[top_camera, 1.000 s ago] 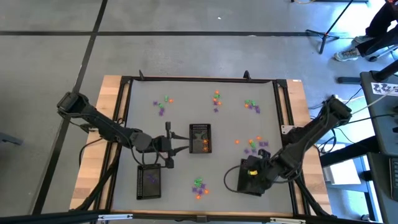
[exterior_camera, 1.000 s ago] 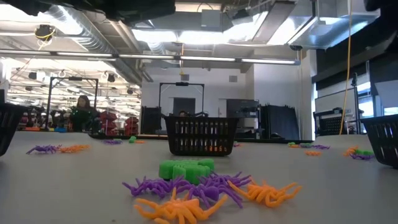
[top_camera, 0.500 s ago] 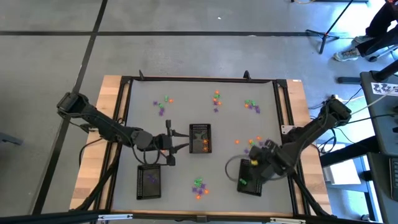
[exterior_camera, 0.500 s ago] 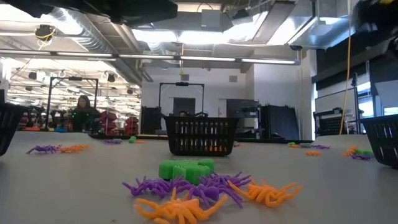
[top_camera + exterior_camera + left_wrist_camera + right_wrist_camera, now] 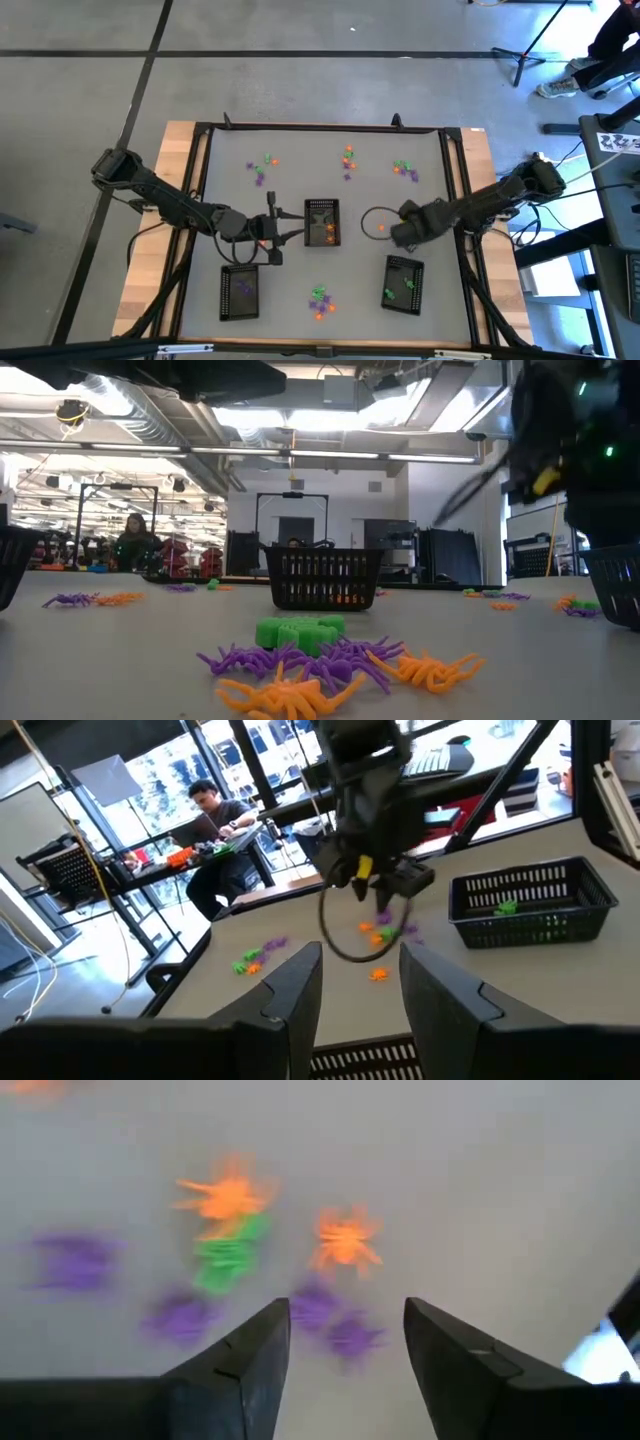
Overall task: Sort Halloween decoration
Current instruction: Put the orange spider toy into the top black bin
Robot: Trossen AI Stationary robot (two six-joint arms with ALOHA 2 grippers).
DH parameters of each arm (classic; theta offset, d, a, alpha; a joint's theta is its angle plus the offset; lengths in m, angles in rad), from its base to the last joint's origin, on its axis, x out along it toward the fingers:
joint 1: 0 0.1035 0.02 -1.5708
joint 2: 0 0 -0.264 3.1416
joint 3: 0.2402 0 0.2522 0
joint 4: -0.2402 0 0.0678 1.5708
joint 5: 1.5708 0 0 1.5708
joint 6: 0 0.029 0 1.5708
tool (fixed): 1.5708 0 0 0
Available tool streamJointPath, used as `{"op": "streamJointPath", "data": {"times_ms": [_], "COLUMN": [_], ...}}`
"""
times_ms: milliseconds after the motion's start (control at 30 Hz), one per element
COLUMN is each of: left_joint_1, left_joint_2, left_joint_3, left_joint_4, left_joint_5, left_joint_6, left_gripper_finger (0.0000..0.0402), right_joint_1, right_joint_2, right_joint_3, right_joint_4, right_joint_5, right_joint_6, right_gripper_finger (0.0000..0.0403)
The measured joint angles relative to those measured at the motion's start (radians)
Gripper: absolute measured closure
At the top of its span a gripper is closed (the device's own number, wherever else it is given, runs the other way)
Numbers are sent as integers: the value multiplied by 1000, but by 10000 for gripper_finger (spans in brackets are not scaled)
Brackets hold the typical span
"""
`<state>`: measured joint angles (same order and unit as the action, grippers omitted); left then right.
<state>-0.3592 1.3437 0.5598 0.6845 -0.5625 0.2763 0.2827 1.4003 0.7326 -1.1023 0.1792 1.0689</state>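
Note:
Tiny orange, purple and green trinkets lie on the table in clusters at the far left [image 5: 262,168], far middle [image 5: 348,160], far right [image 5: 405,170] and near middle [image 5: 320,300]. My right gripper [image 5: 405,228] hangs open and empty over another cluster at the right, which shows below its fingers in the right wrist view [image 5: 240,1230]. My left gripper [image 5: 298,230] is open and empty, level, just left of the middle black tray [image 5: 320,208]. In the low view the near cluster [image 5: 330,660] lies in front of that tray [image 5: 325,578].
A black tray holding purple trinkets [image 5: 240,293] stands near left. A black tray holding green ones [image 5: 403,283] stands near right and shows in the left wrist view [image 5: 530,905]. The middle tray holds orange ones. A black frame [image 5: 320,128] rims the table. A person [image 5: 215,815] sits beyond it.
My right gripper has gone from over the near right tray toward the table's far edge and now hangs over the trinket cluster at the right. The green trinkets in that tray now show.

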Motion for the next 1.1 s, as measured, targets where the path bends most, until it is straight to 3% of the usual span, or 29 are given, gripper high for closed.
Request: {"op": "streamJointPath", "data": {"times_ms": [300,600,1100], "left_joint_1": [0,0,0], "left_joint_2": [0,0,0], "left_joint_3": [0,0,0], "left_joint_4": [-3,-11,-21], "left_joint_5": [0,0,0], "left_joint_6": [-4,-13,-40], "left_gripper_finger": [274,274,274], "right_joint_1": [-156,-205,-204], "right_joint_2": [-78,-88,-132], "right_joint_3": [-150,-204,-211], "right_joint_4": [252,299,309], "right_joint_5": [-48,-74,-49], "right_joint_6": [-136,-161,-188], "right_gripper_finger": [207,214,349]}}
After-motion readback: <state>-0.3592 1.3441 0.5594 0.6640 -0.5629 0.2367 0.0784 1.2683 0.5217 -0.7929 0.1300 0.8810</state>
